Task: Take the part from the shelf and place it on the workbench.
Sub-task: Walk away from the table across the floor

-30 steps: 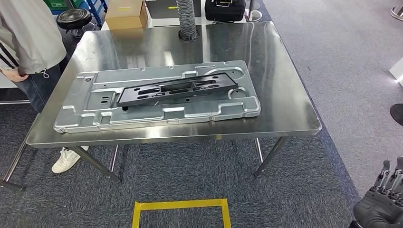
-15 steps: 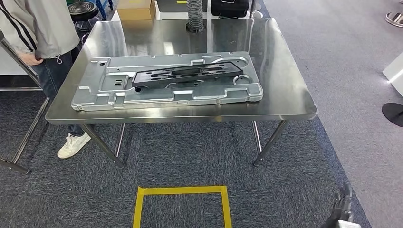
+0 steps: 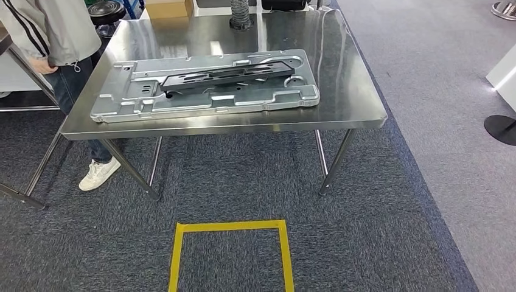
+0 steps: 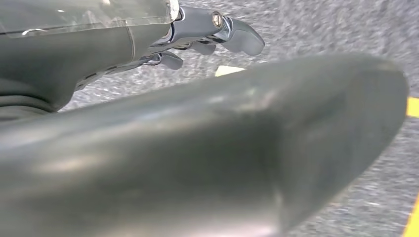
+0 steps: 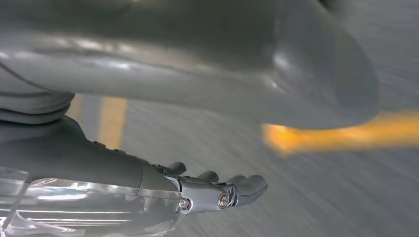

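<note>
A long black part (image 3: 228, 74) with slots lies on top of a large silver stamped panel (image 3: 207, 100) on the steel workbench (image 3: 344, 91) ahead of me. My left hand (image 4: 188, 143) hangs over the grey carpet, its thick thumb close to the camera and its fingers (image 4: 232, 34) stretched out, holding nothing. My right hand (image 5: 173, 74) also hangs over the carpet with its fingers (image 5: 242, 187) extended and nothing in it.
A person (image 3: 55, 30) in a grey jacket stands at the workbench's left corner. A yellow tape square (image 3: 228, 226) marks the carpet in front of me. A ribbed hose (image 3: 239, 15) stands on the bench's back edge, a cardboard box (image 3: 167, 7) and a stool (image 3: 106, 9) behind it. A dark round base (image 3: 500, 128) sits at right.
The whole head view has shifted: the workbench now sits higher in the picture and the tape square higher too. My right hand has dropped out of the lower right corner.
</note>
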Robot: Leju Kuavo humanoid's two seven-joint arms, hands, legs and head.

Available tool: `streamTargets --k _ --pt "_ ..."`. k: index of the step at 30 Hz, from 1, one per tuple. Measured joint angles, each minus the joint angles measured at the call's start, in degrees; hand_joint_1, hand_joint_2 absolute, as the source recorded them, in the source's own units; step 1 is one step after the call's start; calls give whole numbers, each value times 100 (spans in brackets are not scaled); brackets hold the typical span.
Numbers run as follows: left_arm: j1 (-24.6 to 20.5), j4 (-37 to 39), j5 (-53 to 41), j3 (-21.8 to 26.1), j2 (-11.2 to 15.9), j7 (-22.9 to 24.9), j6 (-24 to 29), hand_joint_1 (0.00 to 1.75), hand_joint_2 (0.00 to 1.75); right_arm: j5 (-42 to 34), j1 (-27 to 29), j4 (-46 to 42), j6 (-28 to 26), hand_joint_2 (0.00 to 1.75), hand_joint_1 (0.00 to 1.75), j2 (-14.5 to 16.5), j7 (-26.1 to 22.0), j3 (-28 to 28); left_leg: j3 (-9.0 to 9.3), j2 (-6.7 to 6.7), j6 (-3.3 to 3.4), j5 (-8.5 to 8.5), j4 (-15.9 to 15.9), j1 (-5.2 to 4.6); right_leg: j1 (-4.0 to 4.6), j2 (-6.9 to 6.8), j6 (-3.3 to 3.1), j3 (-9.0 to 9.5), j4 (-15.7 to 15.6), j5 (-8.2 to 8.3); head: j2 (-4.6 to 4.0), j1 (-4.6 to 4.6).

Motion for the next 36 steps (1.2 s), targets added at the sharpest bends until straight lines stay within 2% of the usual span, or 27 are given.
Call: streamTargets --k 2,4,5,6,8,9,10,12,13,14,15,16,17,19,20,21,23,24,25,27,28,29,30,31,33,35,36 --pt "-20 0 -84 -52 1 31 -22 0 0 27 -71 245 377 0 0 -20 584 49 570 -4 89 271 -594 -27 18 6 10 -172 37 123 0 -1" --pt "-72 0 -168 -119 5 61 -50 0 0 32 -139 398 614 0 0 -20 804 85 1207 -3 195 210 -1494 -80 37 11 47 -275 64 237 0 -2" --pt "-98 0 -199 -150 8 72 -62 0 0 38 -169 452 671 0 0 -19 793 101 1385 -2 232 130 -1794 -104 35 8 77 -302 64 299 0 -5" --pt "-112 0 -224 -174 5 84 -72 0 0 50 -194 496 700 0 0 -19 743 116 1439 0 254 96 -1942 -122 34 3 111 -319 53 360 0 -10" --pt "-102 2 -255 -214 -8 105 -76 0 0 77 -229 581 717 0 0 -26 563 140 1373 15 307 199 -2004 -107 20 9 184 -357 62 396 0 -14" --pt "-94 3 -267 -233 -18 114 -77 0 0 90 -239 611 719 0 0 -31 454 149 1316 26 347 279 -2022 -96 13 24 216 -397 158 252 0 -7" --pt "-89 4 -271 -252 -28 117 -77 0 0 99 -247 638 721 0 0 -36 348 160 1239 35 379 367 -2038 -82 5 39 246 -458 360 -4 0 5" --pt "-90 4 -278 -278 -38 120 -79 0 0 109 -265 677 733 0 0 -41 191 176 1041 40 418 522 -2023 -87 -19 58 294 -615 1063 -648 0 27" --pt "-89 4 -280 -284 -39 121 -80 0 0 113 -272 694 739 0 0 -41 138 181 932 42 414 597 -2007 -91 -29 59 317 -665 1426 -820 0 31" --pt "-89 4 -283 -288 -39 123 -80 0 0 118 -279 707 743 0 0 -41 100 182 811 45 406 671 -1979 -92 -40 59 336 -654 1676 -830 0 31" --pt "-90 4 -286 -290 -39 125 -80 0 0 129 -286 717 740 0 0 -42 76 184 686 49 392 736 -1938 -90 -51 58 351 -561 1745 -707 0 31" --pt "-93 4 -288 -292 -39 129 -80 0 0 141 -293 724 735 0 0 -44 67 185 561 52 375 790 -1885 -86 -62 58 358 -371 1610 -527 0 31" --pt "-98 4 -290 -293 -39 134 -80 0 0 154 -305 729 727 0 0 -46 73 187 445 54 354 838 -1817 -81 -73 58 359 -81 1287 -402 0 31" --pt "-105 4 -297 -296 -39 142 -80 0 0 180 -338 735 702 0 0 -50 129 196 263 51 300 912 -1670 -91 -66 58 319 540 420 -478 0 29" --pt "-109 4 -301 -298 -39 143 -80 0 0 189 -353 740 689 0 0 -51 168 202 210 51 268 956 -1621 -96 -57 58 281 730 117 -578 0 31" --pt "-109 4 -306 -299 -39 144 -80 0 0 196 -361 747 680 0 0 -51 215 206 175 52 233 1006 -1602 -99 -39 57 233 805 -41 -642 0 29" --pt "-99 5 -312 -299 -42 145 -80 0 0 202 -363 775 670 0 0 -50 312 209 128 46 162 1075 -1608 -81 -36 41 128 723 -63 -565 0 37" --pt "-90 7 -313 -299 -46 146 -80 0 0 204 -365 787 664 0 0 -51 361 209 83 35 127 975 -1547 -68 -39 30 79 658 -67 -493 0 29" --pt "-81 8 -314 -299 -50 146 -79 0 0 203 -366 799 655 0 0 -55 407 208 17 24 93 761 -1384 -54 -47 20 40 576 -79 -418 0 19" --pt "-76 9 -313 -298 -55 153 -73 0 0 186 -359 805 639 0 0 -65 474 206 -150 10 31 165 -740 -29 -42 15 2 390 -81 -281 0 -9" --pt "-76 9 -309 -298 -55 162 -67 0 0 165 -351 806 634 0 0 -68 497 205 -217 10 10 -21 -362 -21 -37 16 -1 297 -79 -218 0 -15" --pt "-76 9 -298 -298 -56 180 -61 0 0 134 -345 808 627 0 0 -69 515 202 -239 9 0 -51 -66 -18 -32 16 3 207 -75 -151 0 -13" --pt "-74 9 -283 -298 -57 206 -53 0 0 95 -344 810 614 0 0 -69 527 196 -184 9 2 55 68 -15 -28 16 10 122 -68 -88 0 -15" --pt "-74 9 -266 -297 -59 241 -40 0 0 52 -343 812 595 0 0 -69 535 184 -27 8 18 235 -12 -15 -24 17 20 47 -60 -29 0 -16" --pt "-85 9 -232 -295 -55 317 -2 0 0 -44 -347 816 555 0 0 -68 533 144 590 6 90 451 -746 -27 -14 18 49 -56 -46 69 0 -17" --pt "-114 9 -206 -289 -46 377 35 0 0 -137 -353 817 524 0 0 -66 523 86 1172 7 171 325 -1604 -58 2 11 101 -105 -28 142 0 -17" --pt "-128 9 -196 -285 -43 401 54 0 0 -178 -357 817 506 0 0 -65 520 50 1301 8 201 235 -1843 -74 6 2 136 -127 -23 179 0 -18"
